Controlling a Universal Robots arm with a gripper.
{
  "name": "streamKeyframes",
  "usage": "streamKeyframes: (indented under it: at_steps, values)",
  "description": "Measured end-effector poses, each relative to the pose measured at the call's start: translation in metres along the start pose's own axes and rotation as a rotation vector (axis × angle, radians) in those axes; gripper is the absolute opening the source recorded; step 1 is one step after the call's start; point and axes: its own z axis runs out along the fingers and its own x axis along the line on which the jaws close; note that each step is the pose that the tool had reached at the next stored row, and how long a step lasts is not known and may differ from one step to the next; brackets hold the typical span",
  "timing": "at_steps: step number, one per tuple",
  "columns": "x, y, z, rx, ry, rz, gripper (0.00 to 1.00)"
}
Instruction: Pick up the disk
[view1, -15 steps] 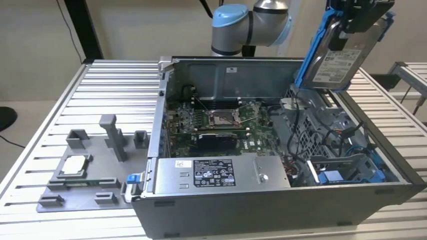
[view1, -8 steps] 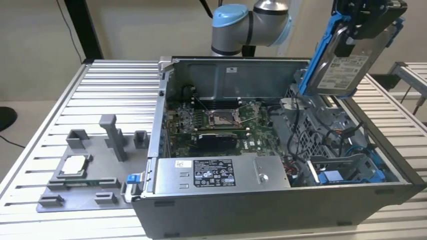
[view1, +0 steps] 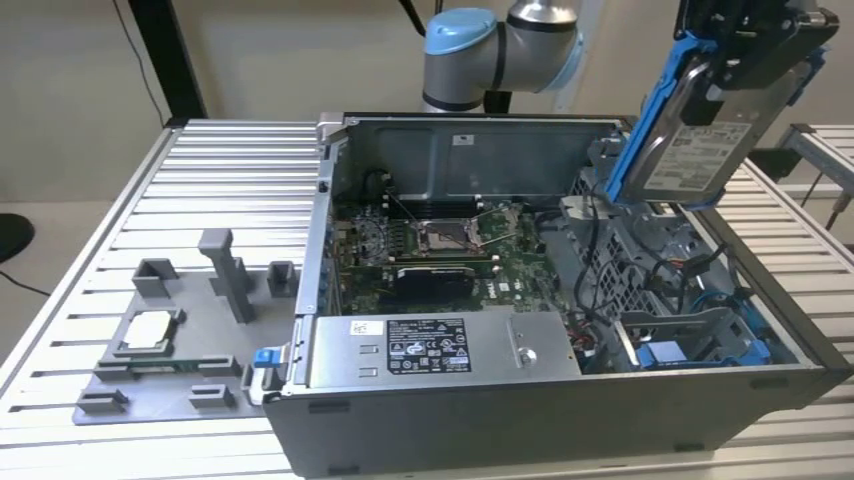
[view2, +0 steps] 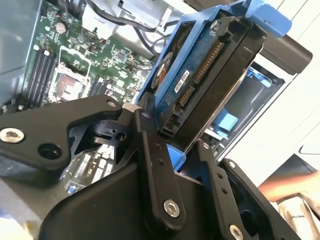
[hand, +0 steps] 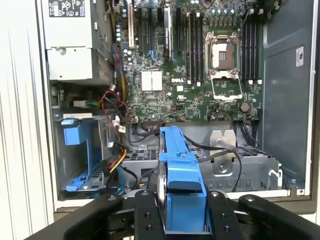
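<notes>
The disk (view1: 707, 130) is a silver-grey drive with a white label and a blue bracket. In the exterior view it hangs tilted, high above the right side of the open computer case (view1: 534, 410). My gripper (view1: 754, 45) is shut on its upper end. In the second wrist view the black fingers (view2: 150, 150) clamp the disk (view2: 200, 80) on both sides, and its connector edge shows. In the first wrist view the blue-edged disk (hand: 180, 165) stands between the fingers (hand: 220, 215), clear above the case floor.
The motherboard (view1: 441, 240) lies inside the case, with a long grey box (view1: 427, 345) along its front. Blue drive bays (view1: 681, 355) and loose cables sit under the disk. A grey fixture plate (view1: 174, 350) with a small silver chip (view1: 147, 330) lies on the slatted table, at the exterior view's left.
</notes>
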Motion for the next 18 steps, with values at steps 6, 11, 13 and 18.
streamKeyframes:
  at_steps: [6, 11, 13, 18]
  values:
    - [0.0155, -0.0017, -0.0023, 0.0000, 0.0001, -0.001, 0.00]
    - [0.0306, -0.0029, -0.0054, -0.0001, 0.0001, -0.001, 0.00]
    - [0.0370, -0.0034, -0.0063, -0.0001, 0.0002, -0.002, 0.00]
    - [0.0539, -0.0046, -0.0086, -0.0001, 0.0001, -0.002, 0.00]
